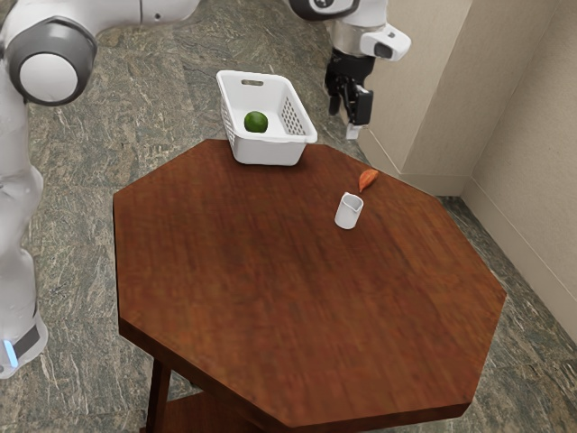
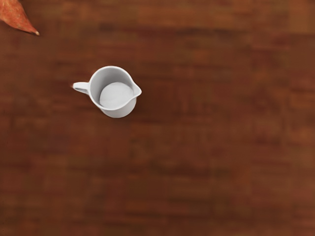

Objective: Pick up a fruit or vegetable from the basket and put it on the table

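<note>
Starting at the near side, what can be made out?

A brown wooden tabletop [image 1: 297,307] with angled corners is seen first. On it, a small white pitcher [image 1: 348,214] is stood upright; in the wrist view its open top is looked into from above, with the handle and the pouring lip set on opposite sides.

And past that?

Just beyond it, a tapered orange-red vegetable [image 1: 368,179] is found lying on the tabletop, apart from the pitcher, its pointed tip turned roughly toward it.

Is anything held in the basket?

Yes. By the far edge of the tabletop, toward the exterior view's left, a white plastic basket [image 1: 270,153] with perforated sides is set down, and inside it a round dark-green fruit [image 1: 255,122] is contained.

What of the arm?

The black gripper [image 1: 349,97] is held raised near the far edge, to the exterior view's right of the basket and well apart from the green fruit. Whether its jaws are parted or closed cannot be told.

And farthest off?

Grey-brown patterned flooring [image 1: 171,99] is shown around the tabletop, and a beige wall [image 1: 532,171] is seen at the exterior view's right.
</note>
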You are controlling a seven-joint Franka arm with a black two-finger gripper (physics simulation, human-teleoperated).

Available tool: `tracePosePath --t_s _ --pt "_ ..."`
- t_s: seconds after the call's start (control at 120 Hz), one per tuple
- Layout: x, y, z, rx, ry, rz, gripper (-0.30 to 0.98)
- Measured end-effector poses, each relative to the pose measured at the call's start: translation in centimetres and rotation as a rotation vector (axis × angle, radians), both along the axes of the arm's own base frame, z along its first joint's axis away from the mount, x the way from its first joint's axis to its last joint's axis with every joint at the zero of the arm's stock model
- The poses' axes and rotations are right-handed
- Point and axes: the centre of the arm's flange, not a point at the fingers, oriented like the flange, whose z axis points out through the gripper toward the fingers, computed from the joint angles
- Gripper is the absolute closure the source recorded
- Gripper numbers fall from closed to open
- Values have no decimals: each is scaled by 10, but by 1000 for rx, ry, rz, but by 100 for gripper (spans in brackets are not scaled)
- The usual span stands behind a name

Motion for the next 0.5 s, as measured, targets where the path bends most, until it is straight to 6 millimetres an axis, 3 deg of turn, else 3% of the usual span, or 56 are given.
tracePosePath --t_s 0.15,0.408,0.5 --pt "-1 33 3 -5 -15 62 0" --pt "-4 38 24 9 -63 75 0" --pt "-7 55 26 15 -67 109 0"
